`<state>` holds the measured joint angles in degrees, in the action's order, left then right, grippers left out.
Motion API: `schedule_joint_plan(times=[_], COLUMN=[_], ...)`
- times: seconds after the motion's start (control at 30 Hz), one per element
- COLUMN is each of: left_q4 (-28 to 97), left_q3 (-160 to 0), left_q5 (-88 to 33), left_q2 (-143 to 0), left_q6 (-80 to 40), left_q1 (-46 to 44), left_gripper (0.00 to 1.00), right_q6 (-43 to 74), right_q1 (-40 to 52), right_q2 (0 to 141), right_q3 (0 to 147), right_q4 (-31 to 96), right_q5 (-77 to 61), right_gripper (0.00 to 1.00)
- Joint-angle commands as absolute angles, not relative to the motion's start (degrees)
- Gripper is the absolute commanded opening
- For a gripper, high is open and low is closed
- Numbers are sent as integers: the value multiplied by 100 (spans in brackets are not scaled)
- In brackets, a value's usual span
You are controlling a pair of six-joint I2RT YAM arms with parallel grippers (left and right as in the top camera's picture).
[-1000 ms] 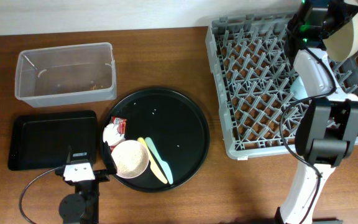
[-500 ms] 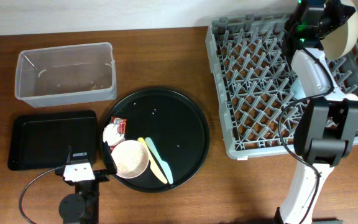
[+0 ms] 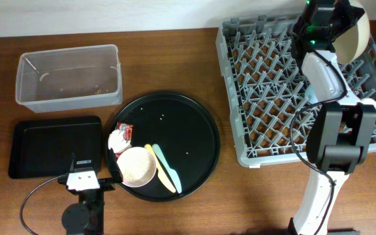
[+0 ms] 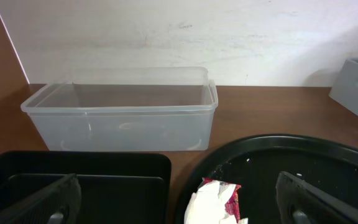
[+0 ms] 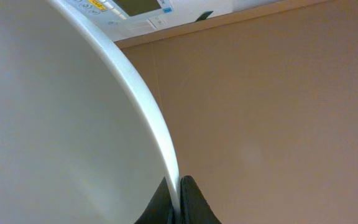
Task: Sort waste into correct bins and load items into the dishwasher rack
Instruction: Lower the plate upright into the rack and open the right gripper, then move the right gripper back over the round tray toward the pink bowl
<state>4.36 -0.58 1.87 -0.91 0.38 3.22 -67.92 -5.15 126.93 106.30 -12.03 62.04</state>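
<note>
The right tool (image 5: 178, 186), pinched on the rim of the plate (image 3: 352, 32), has carried it slightly left above the rack (image 3: 266, 85), likely nearing slotting. The left tool (image 4: 178, 199) waits wide open.

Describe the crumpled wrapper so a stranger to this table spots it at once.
Find the large round black tray in the middle of the table. At its left edge, beside the small white bowl, lies the wrapper. It alone is crumpled, white with red print; the bowl is smooth and round.
</note>
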Motion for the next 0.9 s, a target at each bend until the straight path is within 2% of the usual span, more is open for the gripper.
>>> schedule_joint_plan(times=[0.0, 0.03, 0.07, 0.1, 0.2, 0.3, 0.4, 0.5, 0.67, 0.87], left_q4=[480, 480, 480, 480, 480, 480, 480, 480, 480, 480], left_q3=[-54, -54, -54, -54, -54, -54, -54, -54, -54, -54], left_q5=[121, 121, 121, 121, 121, 121, 121, 121, 121, 121], left_q2=[-67, -67, -67, -67, -67, -67, -67, -67, -67, -67], left_q6=[84, 84, 84, 84, 84, 84, 84, 84, 84, 84], left_q1=[314, 314, 314, 314, 314, 314, 314, 314, 314, 314], left_gripper=[99, 99, 99, 99, 99, 99, 99, 99, 99, 99], right_q6=[-6700, -6702, -6702, -6713, -6720, -6720, -6698, -6700, -6724, -6722], right_q1=[-449, -416, -346, -266, -71, 180, 445, 685, 934, 1050], right_q2=[12864, 12864, 12864, 12864, 12864, 12864, 12864, 12862, 12862, 12744], right_q3=[10726, 10726, 10726, 10726, 10726, 10726, 10726, 10728, 10744, 10761], right_q4=[-1227, -1253, -1339, -1422, -1417, -1439, -1437, -1527, -2265, -2329], right_q5=[6224, 6235, 6235, 6213, 6206, 6125, 6064, 6088, 6556, 7111], right_gripper=[5, 5, 20, 48, 52, 64, 71, 96, 98, 98])
